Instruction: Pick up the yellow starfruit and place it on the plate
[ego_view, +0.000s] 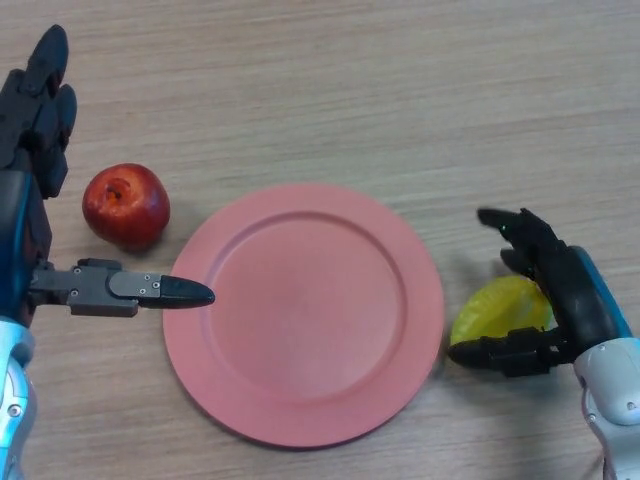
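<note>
The yellow, glossy starfruit (500, 308) lies on the wood-grain table (330, 90), just beside the right rim of the round pink plate (300, 312) and not on it. The right hand (555, 290) is cupped over the fruit's right side: the fingers reach over its far edge and the thumb sits at its near, lower edge, close to the plate rim. The hand appears to be closing round the fruit, but firm contact on both sides cannot be confirmed from the head view, and the fruit rests on the table, not lifted.

The left hand (40, 150) shows at the left edge, with straight, relaxed fingers and thumb pointing toward the plate, holding nothing. A red apple (126, 205) sits near it, left of the plate and apart from the rim.

Assessment: the step in hand is securing the grasp. The fruit's ridged, smooth skin is likely to slip, so the thumb and fingers should press on opposite faces before any lift. The lift should be straight up, high enough to clear the raised rim. The carry is short and leftward; release is best made over the flat centre of the plate, low, so that the fruit does not roll. The left hand's thumb lies at the plate's left rim and should be kept out of the way.
</note>
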